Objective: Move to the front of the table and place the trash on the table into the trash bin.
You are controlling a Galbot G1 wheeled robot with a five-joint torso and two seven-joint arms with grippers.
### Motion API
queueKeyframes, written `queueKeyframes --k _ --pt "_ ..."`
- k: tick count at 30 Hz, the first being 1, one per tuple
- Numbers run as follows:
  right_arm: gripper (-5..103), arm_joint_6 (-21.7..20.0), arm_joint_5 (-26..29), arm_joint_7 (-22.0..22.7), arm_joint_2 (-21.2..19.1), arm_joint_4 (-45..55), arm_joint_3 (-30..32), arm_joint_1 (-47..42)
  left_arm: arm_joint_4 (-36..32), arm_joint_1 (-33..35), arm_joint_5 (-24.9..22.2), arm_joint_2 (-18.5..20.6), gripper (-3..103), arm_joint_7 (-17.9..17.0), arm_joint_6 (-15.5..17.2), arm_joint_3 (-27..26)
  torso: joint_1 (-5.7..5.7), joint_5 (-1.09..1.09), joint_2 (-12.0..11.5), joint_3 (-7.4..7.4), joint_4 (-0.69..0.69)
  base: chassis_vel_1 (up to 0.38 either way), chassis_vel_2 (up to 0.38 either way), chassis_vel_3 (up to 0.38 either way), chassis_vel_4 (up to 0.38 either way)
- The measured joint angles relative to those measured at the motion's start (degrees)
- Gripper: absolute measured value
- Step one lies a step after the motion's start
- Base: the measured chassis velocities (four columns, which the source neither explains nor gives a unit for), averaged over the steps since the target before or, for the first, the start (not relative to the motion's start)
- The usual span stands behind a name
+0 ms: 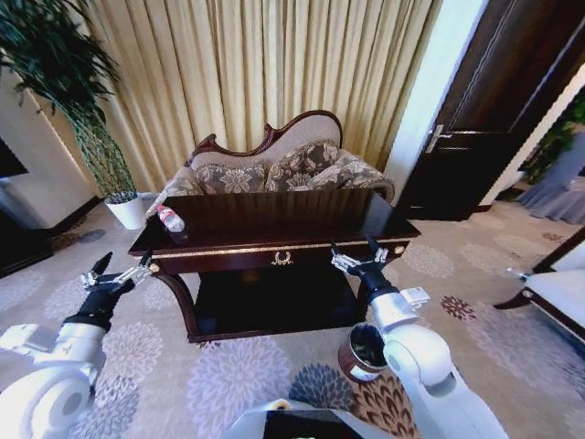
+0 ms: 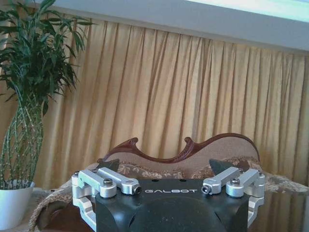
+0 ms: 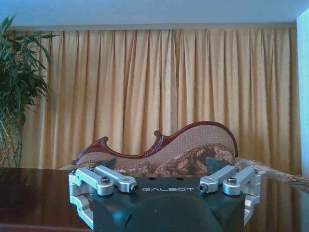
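- The table [image 1: 274,224] is standing in front of the robot, its gold-trimmed front edge and laurel emblem facing the head camera, with a lower shelf beneath.
- A small clear plastic bottle [image 1: 170,219] with a red label is lying on its side on the table top, near the table's left end and toward its far edge.
- The trash bin [image 1: 363,353] is sitting on the patterned carpet just off the table's front right leg, partly hidden behind the right arm.
- The left gripper [image 1: 117,272] is hovering off the table's front left corner, clear of the wood, its fingers spread apart and holding nothing.
- The right gripper [image 1: 356,253] is hanging at the table's front edge near the right end, well above the gold trim; its fingers are likewise parted and empty.
- A carved sofa [image 1: 274,165] is standing directly behind the table, against pale gold curtains [image 1: 265,73].
- A potted plant in a white pot [image 1: 126,210] is standing on the floor beyond the table's left end.
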Motion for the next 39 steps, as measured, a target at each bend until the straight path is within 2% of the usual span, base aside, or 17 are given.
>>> queueKeyframes --k 11,22,39 --pt "100 0.7 -1.1 0.0 -0.1 0.3 -2.1 -0.5 0.0 -0.1 0.0 0.0 100 0.0 0.0 0.1 0.03 0.0 0.0 0.01 -0.01 -0.16 0.158 0.147 -0.154" --pt "100 0.5 -1.6 -1.2 0.3 0.0 -2.6 -0.7 0.4 0.2 0.0 -0.4 100 0.1 -0.3 -0.3 -0.03 0.01 0.0 -0.02 0.0 0.0 0.0 0.0 0.0" --pt "100 1.6 -2.2 -0.3 0.8 -0.3 -3.0 -1.6 -0.1 -0.6 1.1 -0.7 100 -0.7 0.1 0.7 0.03 0.0 0.0 0.0 -0.01 -0.058 0.064 0.064 -0.068"
